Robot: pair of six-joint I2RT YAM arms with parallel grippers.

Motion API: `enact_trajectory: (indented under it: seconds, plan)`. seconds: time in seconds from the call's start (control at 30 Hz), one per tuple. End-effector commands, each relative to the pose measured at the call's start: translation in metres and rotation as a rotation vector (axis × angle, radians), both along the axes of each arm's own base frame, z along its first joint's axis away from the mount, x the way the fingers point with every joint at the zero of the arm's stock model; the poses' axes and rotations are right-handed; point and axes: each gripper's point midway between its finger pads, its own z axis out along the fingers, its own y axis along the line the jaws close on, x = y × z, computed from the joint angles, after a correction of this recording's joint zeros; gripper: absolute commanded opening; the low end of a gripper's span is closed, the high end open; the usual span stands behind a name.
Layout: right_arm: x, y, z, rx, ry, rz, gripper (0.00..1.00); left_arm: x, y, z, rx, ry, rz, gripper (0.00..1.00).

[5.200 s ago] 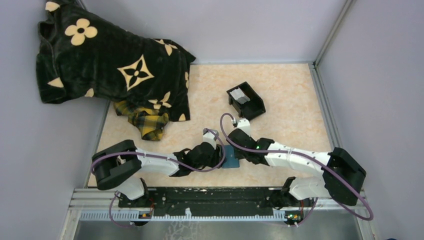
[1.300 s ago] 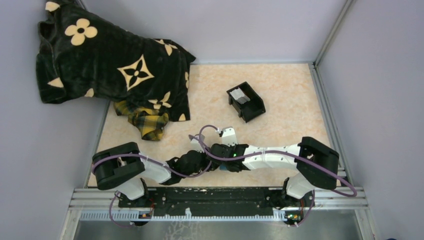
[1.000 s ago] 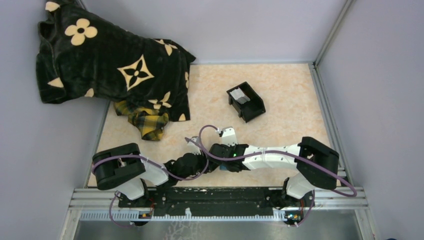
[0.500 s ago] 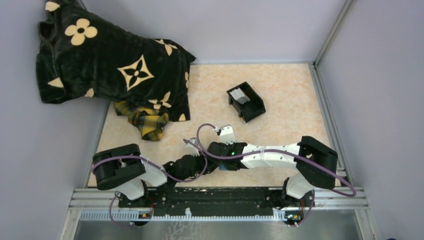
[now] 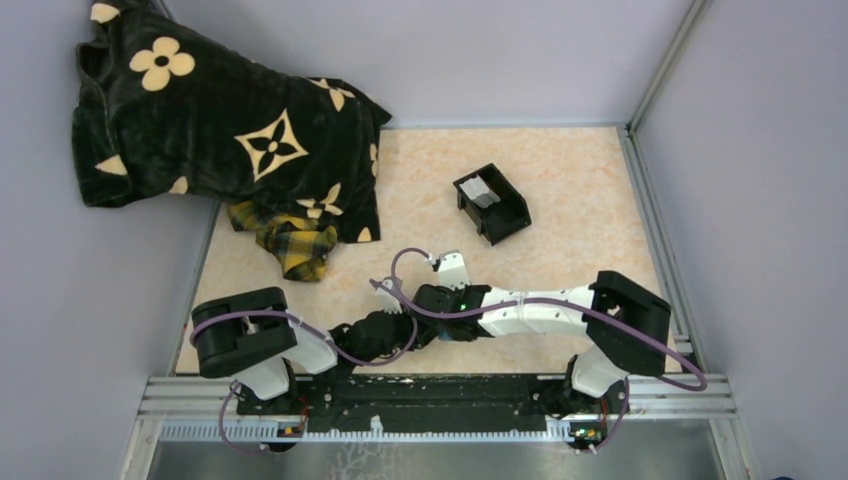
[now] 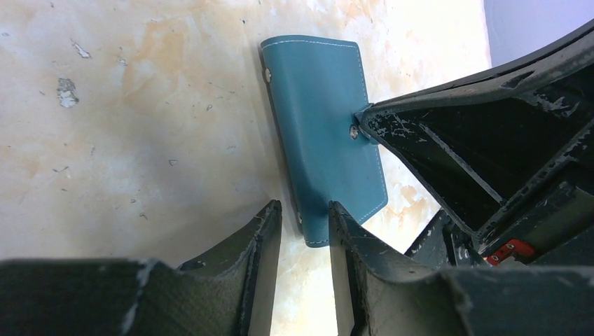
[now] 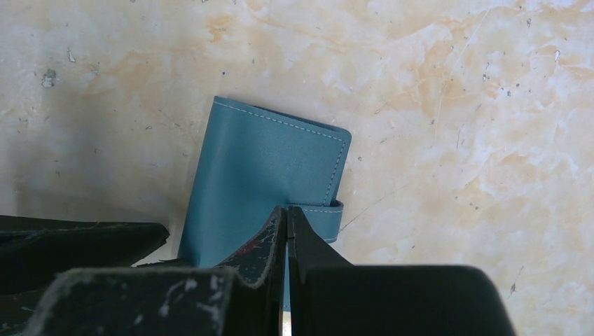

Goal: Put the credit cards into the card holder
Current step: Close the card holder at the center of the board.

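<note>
The card holder (image 6: 322, 133) is a closed blue wallet lying flat on the marbled table (image 5: 560, 200). In the top view only a sliver of it (image 5: 450, 336) shows under the two grippers. My right gripper (image 7: 288, 213) is shut on its snap strap (image 7: 319, 217) at the long edge. My left gripper (image 6: 302, 213) is open, its fingertips on either side of the wallet's near corner. A pale credit card (image 5: 479, 190) lies inside the black box (image 5: 510, 215) at the back. No other cards are visible.
A black blanket with cream flowers (image 5: 220, 120) and a yellow plaid cloth (image 5: 285, 245) cover the back left. Grey walls close in the table on three sides. The black rail (image 5: 430, 395) runs along the near edge.
Over five seconds the right arm shifted a little left over the wallet. The left arm drew back toward the near edge. In the last second both barely moved.
</note>
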Motion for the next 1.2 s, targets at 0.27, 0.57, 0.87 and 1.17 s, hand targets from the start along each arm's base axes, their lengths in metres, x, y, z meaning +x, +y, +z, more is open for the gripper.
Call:
enact_trajectory:
  seconds: [0.27, 0.57, 0.87, 1.17]
  plan:
    - [0.001, 0.023, 0.007, 0.038, -0.017, 0.028, 0.0, -0.022, 0.033, -0.063, 0.248, 0.086, -0.043, 0.39]
    - [0.0, 0.025, 0.008, 0.036, -0.019, 0.029, 0.0, -0.025, 0.032, -0.067, 0.246, 0.09, -0.054, 0.32]
    - [-0.001, 0.028, 0.009, 0.034, -0.02, 0.032, 0.0, -0.028, 0.031, -0.068, 0.225, 0.097, -0.057, 0.27]
    - [-0.002, 0.03, 0.013, 0.034, -0.026, 0.034, 0.0, -0.028, 0.03, -0.068, 0.218, 0.098, -0.057, 0.27]
